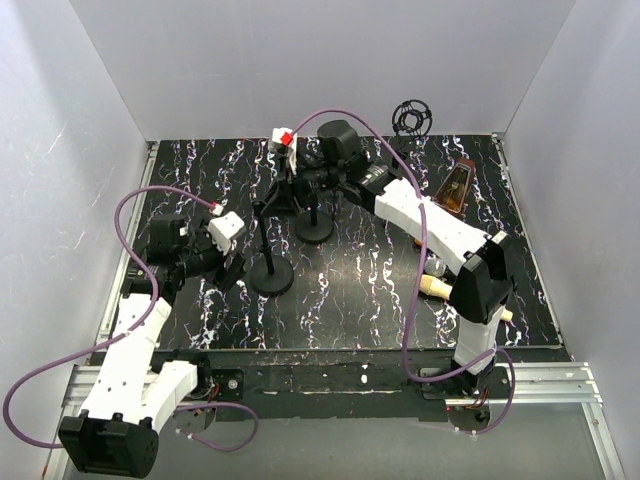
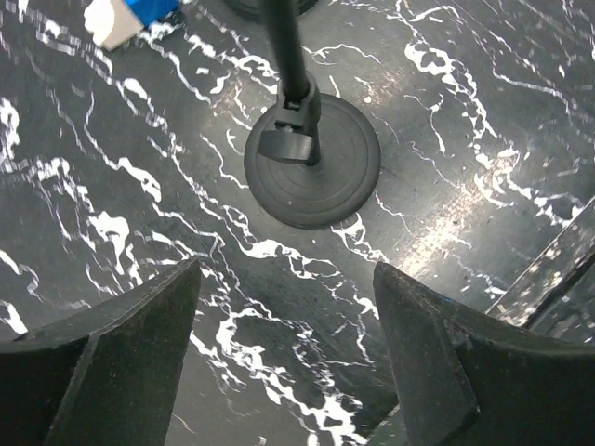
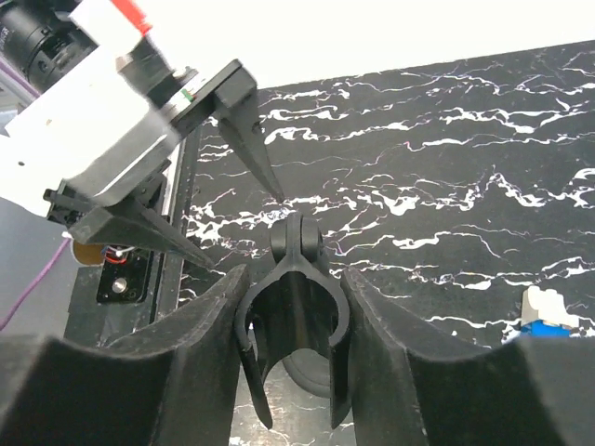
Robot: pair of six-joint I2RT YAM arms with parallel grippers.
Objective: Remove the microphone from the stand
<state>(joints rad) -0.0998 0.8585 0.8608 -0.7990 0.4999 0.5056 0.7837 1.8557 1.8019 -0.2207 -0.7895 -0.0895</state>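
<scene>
Two black microphone stands stand mid-table. My right gripper is closing on the empty clip at the top of the farther stand, with a finger against each side of the clip. The microphone, with a cream handle and a silver head, lies on the table beside the right arm, partly hidden by it. My left gripper is open and empty, well above the table just left of the nearer stand's round base. That base lies ahead of the left gripper in the left wrist view.
A brown metronome-like object stands at the right rear. A black round frame sits at the back edge. The white housing with red on my right wrist shows behind the stands. A white and blue piece lies near the left gripper. White walls enclose the table.
</scene>
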